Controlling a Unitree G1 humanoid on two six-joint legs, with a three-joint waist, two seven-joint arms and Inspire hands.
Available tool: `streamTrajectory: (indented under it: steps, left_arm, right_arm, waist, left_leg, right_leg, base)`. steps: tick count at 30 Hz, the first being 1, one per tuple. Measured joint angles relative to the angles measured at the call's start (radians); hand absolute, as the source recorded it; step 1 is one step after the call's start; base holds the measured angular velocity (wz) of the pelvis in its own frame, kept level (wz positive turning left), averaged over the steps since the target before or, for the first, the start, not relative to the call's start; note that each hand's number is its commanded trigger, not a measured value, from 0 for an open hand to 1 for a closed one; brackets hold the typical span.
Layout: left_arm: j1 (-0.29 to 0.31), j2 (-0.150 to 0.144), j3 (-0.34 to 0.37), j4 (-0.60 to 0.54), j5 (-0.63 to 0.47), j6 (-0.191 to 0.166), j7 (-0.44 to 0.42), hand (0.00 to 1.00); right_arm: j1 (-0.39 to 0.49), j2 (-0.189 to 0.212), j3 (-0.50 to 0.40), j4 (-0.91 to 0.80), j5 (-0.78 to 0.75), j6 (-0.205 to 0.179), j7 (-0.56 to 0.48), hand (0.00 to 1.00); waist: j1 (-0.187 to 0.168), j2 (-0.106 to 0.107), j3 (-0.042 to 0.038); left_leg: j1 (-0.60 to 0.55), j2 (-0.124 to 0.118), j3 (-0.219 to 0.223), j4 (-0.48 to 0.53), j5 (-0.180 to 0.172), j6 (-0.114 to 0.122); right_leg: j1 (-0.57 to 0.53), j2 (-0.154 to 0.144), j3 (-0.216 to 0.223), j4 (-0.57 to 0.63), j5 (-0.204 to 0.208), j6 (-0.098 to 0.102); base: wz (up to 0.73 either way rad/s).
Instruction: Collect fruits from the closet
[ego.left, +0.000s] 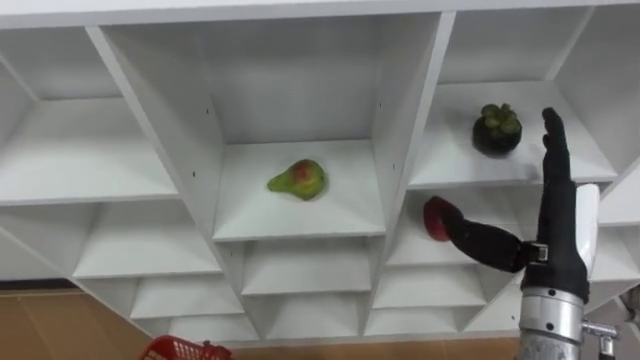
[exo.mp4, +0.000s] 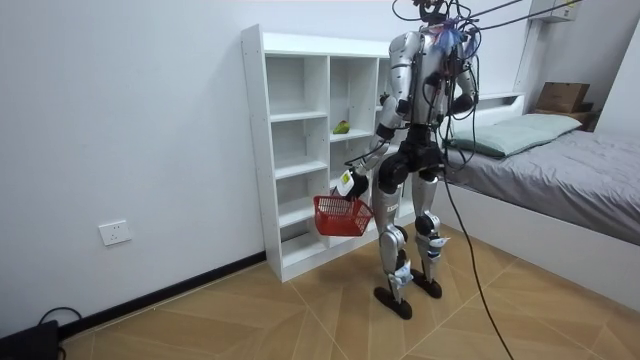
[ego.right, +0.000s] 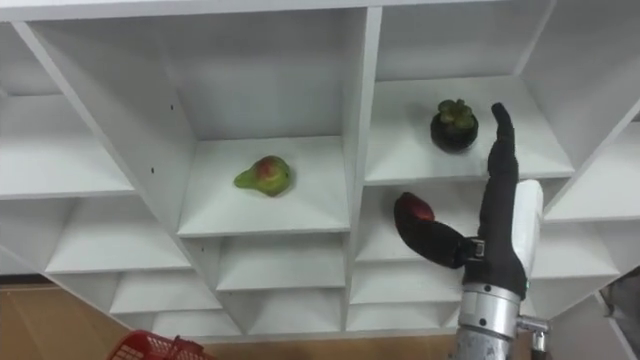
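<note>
Robot stands at the white closet (exo.mp4: 290, 150). Right hand (ego.left: 560, 232) is raised at right of frame, fingers (ego.left: 552, 150) straight, thumb out, holding nothing. The thumb tip is at the red fruit (ego.left: 434, 214), in the compartment below the mangosteen (ego.left: 497, 128). Pear (ego.left: 298, 180) sits mid-frame. Red basket (exo.mp4: 342, 215) hangs from left hand (exo.mp4: 347, 184); its grip cannot be told. Likely best: reach the palm deeper, then curl round the red fruit before lifting.

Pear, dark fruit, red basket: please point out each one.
pear (ego.left: 298, 180), left eye view, middle of its body.
dark fruit (ego.left: 495, 139), left eye view, its dark round body.
red basket (exo.mp4: 340, 218), room view, its side wall.
</note>
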Motion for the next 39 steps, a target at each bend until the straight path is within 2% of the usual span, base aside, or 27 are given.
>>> streamTrajectory:
  steps: [1,3,6,12,15,17,22,26,29,34,39]
  left_arm:
    - [-0.002,0.008,0.0,0.0,0.0,0.002,-0.011,1.0]
    - [-0.003,0.018,0.0,0.0,0.001,0.012,-0.017,1.0]
    - [-0.003,0.031,0.008,-0.005,0.002,0.031,-0.03,1.0]
    - [0.009,0.033,0.021,-0.004,0.011,0.044,-0.031,1.0]
    - [0.013,0.032,0.043,-0.018,0.023,0.053,-0.035,1.0]
    - [0.012,0.032,0.054,-0.026,0.034,0.062,-0.035,1.0]
    - [0.013,0.032,0.073,-0.051,0.039,0.067,-0.046,1.0]
    - [0.014,0.031,0.076,-0.058,0.039,0.068,-0.057,1.0]
    - [0.013,0.031,0.083,-0.058,0.05,0.072,-0.057,1.0]
    - [0.012,0.028,0.088,-0.064,0.055,0.079,-0.056,1.0]
    - [0.018,0.028,0.089,-0.064,0.058,0.08,-0.055,1.0]
  right_arm:
    - [-0.012,-0.011,0.0,0.0,0.008,0.0,0.002,0.0]
    - [-0.027,-0.024,0.0,0.0,0.028,0.002,0.004,0.0]
    - [-0.036,-0.031,-0.021,0.0,0.079,0.005,0.026,0.0]
    - [-0.068,-0.032,-0.068,0.001,0.138,0.011,0.043,0.0]
    - [-0.106,-0.056,-0.099,0.051,0.188,0.011,0.052,0.0]
    - [-0.132,-0.085,-0.121,0.092,0.219,0.013,0.054,0.0]
    - [-0.147,-0.11,-0.141,0.094,0.239,0.014,0.049,0.0]
    - [-0.148,-0.111,-0.141,0.094,0.257,0.014,0.053,0.0]
    - [-0.157,-0.111,-0.141,0.117,0.297,0.018,0.064,0.0]
    - [-0.168,-0.111,-0.141,0.146,0.332,0.047,0.085,0.0]
    - [-0.222,-0.111,-0.143,0.178,0.34,0.054,0.13,0.0]
  waist:
    - [0.0,-0.008,0.0025]
    - [0.0,-0.018,0.0023]
    - [-0.007,-0.029,-0.003]
    - [-0.011,-0.027,-0.0044]
    - [-0.011,-0.027,-0.0059]
    - [-0.012,-0.027,-0.0049]
    - [-0.01,-0.043,0.0033]
    - [-0.009,-0.055,0.0013]
    - [-0.004,-0.056,0.0008]
    - [0.007,-0.056,0.0012]
    - [0.008,-0.059,0.0024]
  left_leg:
    - [-0.002,0.0,-0.001,0.001,0.0,0.0]
    - [-0.004,0.0,-0.004,0.001,0.0,0.0]
    - [-0.01,-0.001,-0.016,0.003,0.0,0.0]
    - [-0.015,0.0,-0.019,0.007,0.001,-0.001]
    - [-0.011,0.0,-0.022,0.008,0.001,-0.001]
    - [-0.008,-0.003,-0.028,0.006,0.004,0.0]
    - [0.0,-0.005,-0.038,-0.005,0.016,-0.003]
    - [0.0,-0.005,-0.042,0.0,0.017,-0.004]
    - [0.002,-0.008,-0.044,0.001,0.018,-0.002]
    - [0.001,-0.011,-0.049,-0.006,0.019,0.0]
    - [0.002,-0.013,-0.056,-0.001,0.023,0.001]
  right_leg:
    - [-0.001,0.0,-0.002,0.0,0.0,0.0]
    - [0.0,0.0,-0.005,0.0,0.0,0.0]
    - [0.002,-0.001,-0.032,0.0,0.0,0.0]
    - [0.001,-0.003,-0.043,-0.001,0.0,0.0]
    - [0.004,-0.003,-0.043,-0.001,0.0,0.0]
    - [0.006,-0.005,-0.046,-0.001,0.0,0.0]
    - [0.017,-0.006,-0.054,-0.002,0.0,0.0]
    - [0.021,-0.007,-0.058,-0.001,0.001,-0.001]
    - [0.025,-0.01,-0.062,-0.001,0.001,-0.001]
    - [0.026,-0.012,-0.067,0.0,0.001,-0.001]
    - [0.03,-0.015,-0.079,0.0,0.001,-0.001]
  base:
    - [0.04]
    - [0.05]
    - [0.13]
    - [0.03]
    - [0.0]
    - [0.02]
    - [0.08]
    - [0.03]
    - [0.02]
    - [0.01]
    - [0.06]
